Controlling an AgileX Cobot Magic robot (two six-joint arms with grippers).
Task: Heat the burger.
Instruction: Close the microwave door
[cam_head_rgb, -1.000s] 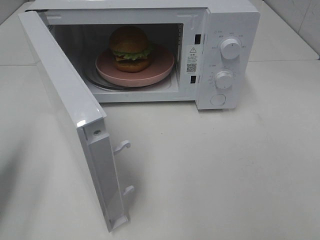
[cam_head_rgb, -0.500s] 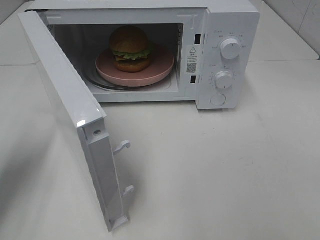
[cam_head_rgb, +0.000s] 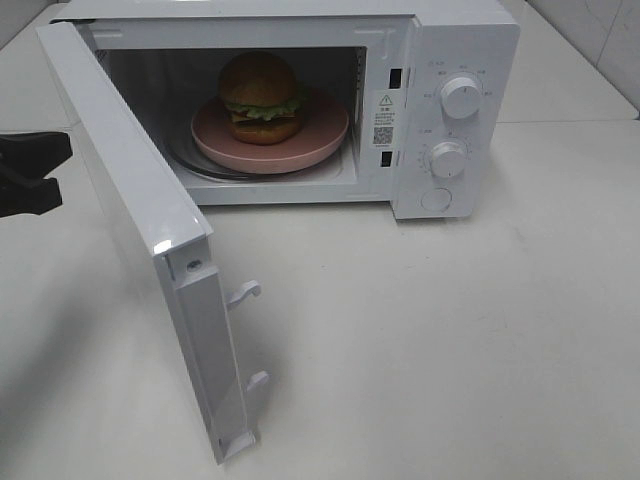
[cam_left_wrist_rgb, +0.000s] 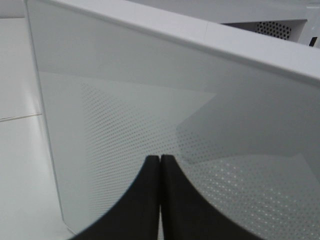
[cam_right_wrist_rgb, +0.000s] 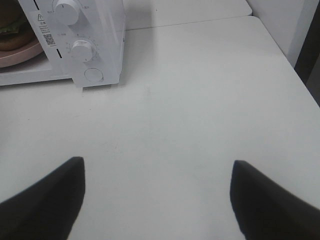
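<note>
The burger (cam_head_rgb: 259, 95) sits on the plate (cam_head_rgb: 322, 137) inside the microwave (cam_head_rgb: 465, 40), whose door (cam_head_rgb: 130, 190) is open; left fingers (cam_left_wrist_rgb: 149, 200) pressed together, empty, beside that door; right fingers (cam_right_wrist_rgb: 50, 195) spread wide, empty, above the counter (cam_right_wrist_rgb: 200, 100).

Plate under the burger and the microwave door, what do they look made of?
Plate: pink, smooth, matte with no glare, so plastic or ceramic; cannot tell which. Microwave door: glossy white face with reflections, probably glass or plastic, over a fine dotted screen, likely perforated metal.
</note>
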